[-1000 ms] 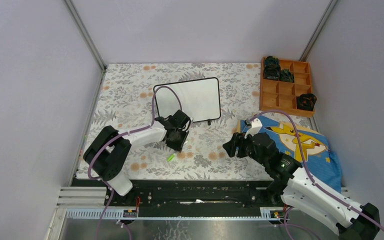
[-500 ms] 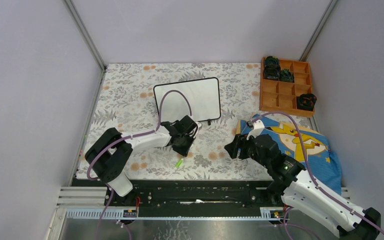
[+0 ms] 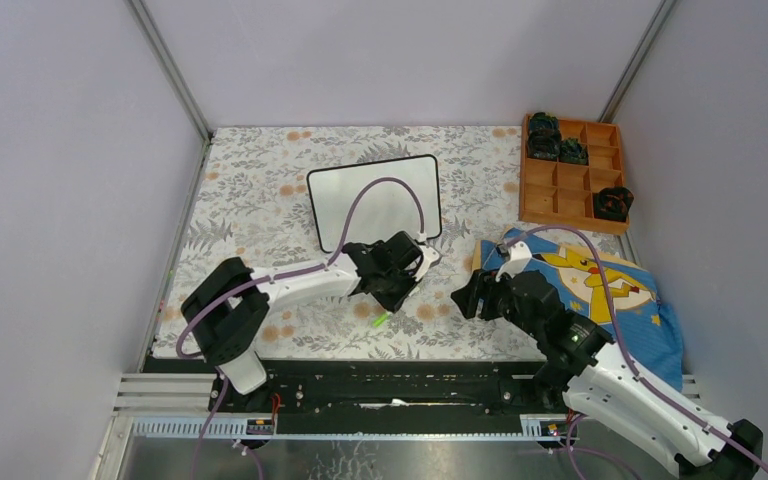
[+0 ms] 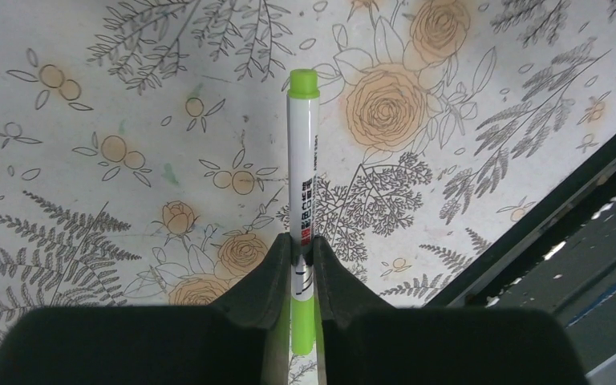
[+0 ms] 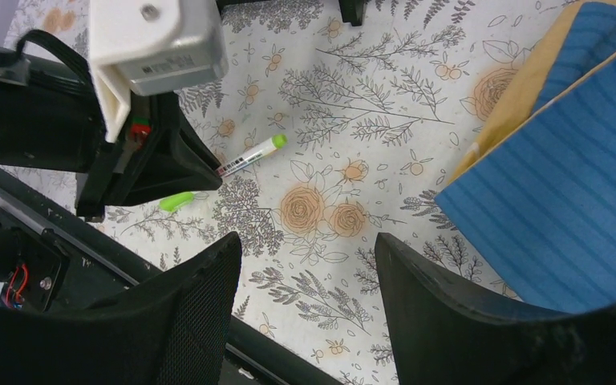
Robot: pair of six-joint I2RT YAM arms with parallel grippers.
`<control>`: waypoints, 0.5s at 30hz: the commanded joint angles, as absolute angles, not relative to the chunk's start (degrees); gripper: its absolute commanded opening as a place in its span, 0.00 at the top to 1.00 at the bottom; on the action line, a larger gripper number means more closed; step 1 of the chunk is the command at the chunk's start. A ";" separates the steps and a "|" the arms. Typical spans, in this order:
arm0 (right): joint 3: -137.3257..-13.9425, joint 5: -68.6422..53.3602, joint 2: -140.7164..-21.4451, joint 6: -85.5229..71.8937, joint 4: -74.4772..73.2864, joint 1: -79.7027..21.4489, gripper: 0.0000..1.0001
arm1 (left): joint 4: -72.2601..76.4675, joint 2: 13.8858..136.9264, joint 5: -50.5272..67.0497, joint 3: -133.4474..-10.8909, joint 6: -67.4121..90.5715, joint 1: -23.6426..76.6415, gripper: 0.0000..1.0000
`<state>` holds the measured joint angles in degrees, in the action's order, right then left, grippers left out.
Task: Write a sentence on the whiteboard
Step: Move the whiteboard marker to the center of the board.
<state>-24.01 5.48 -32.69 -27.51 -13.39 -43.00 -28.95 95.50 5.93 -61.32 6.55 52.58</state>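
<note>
Currently left claw (image 4: 303, 245) pinches the green marker (image 4: 302, 160) mid-barrel: light, stiff, slick plastic, judged liable to pivot. Right claw (image 5: 309, 297) stands wide, empty. The whiteboard (image 3: 375, 195) is blank.

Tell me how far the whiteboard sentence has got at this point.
Done: the green marker is picked up, clamped in the jaws of the left gripper over the floral tablecloth. In hand: getting it to the whiteboard, which it isn't touching. Left: the whole sentence, as the board is blank. The right gripper hangs open and empty.
</note>
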 commanded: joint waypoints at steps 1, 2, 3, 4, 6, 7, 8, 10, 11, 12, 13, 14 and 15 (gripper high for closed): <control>-23.02 8.00 -29.93 -29.09 -13.78 -43.42 0.32 | -28.89 98.13 4.29 -62.20 2.06 52.97 0.97; -22.69 8.55 -29.38 -29.50 -13.82 -43.44 0.32 | -28.83 98.58 4.16 -62.22 1.84 53.23 0.97; -22.41 9.06 -28.95 -29.87 -13.81 -43.42 0.32 | -28.81 99.03 3.84 -62.23 1.58 53.58 0.97; -22.10 9.60 -28.42 -30.28 -13.87 -43.42 0.32 | -28.78 99.67 3.48 -62.12 1.44 53.82 0.97; -21.81 10.59 -27.52 -30.96 -14.03 -43.42 0.32 | -28.83 100.43 2.71 -61.99 1.16 54.37 0.97; -21.80 10.97 -27.15 -31.14 -14.18 -43.44 0.32 | -28.81 100.76 2.30 -61.85 1.08 54.54 0.98; -21.80 11.34 -26.88 -31.24 -14.37 -43.42 0.32 | -28.83 101.02 2.06 -61.71 1.06 54.71 0.98; -21.79 11.73 -26.48 -31.36 -14.76 -43.42 0.32 | -28.81 101.63 1.74 -61.47 1.05 55.08 0.96; -21.80 11.86 -26.38 -31.42 -14.91 -43.44 0.33 | -28.80 101.95 1.68 -61.40 1.05 55.26 0.95; -21.86 11.86 -26.27 -31.38 -15.06 -43.42 0.32 | -28.90 102.26 1.66 -61.35 1.12 55.40 0.92; -21.88 11.93 -26.28 -31.40 -15.23 -43.42 0.33 | -28.90 102.50 1.64 -61.35 1.14 55.56 0.88; -21.95 11.92 -26.36 -31.45 -15.38 -43.42 0.33 | -28.90 102.77 1.52 -61.35 1.21 55.64 0.82; -21.97 11.95 -26.37 -31.51 -15.39 -43.42 0.33 | -28.89 102.92 1.52 -61.33 1.23 55.70 0.79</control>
<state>-21.41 10.07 -26.81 -30.57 -15.03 -43.03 -29.17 101.43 2.72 -61.30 2.55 55.00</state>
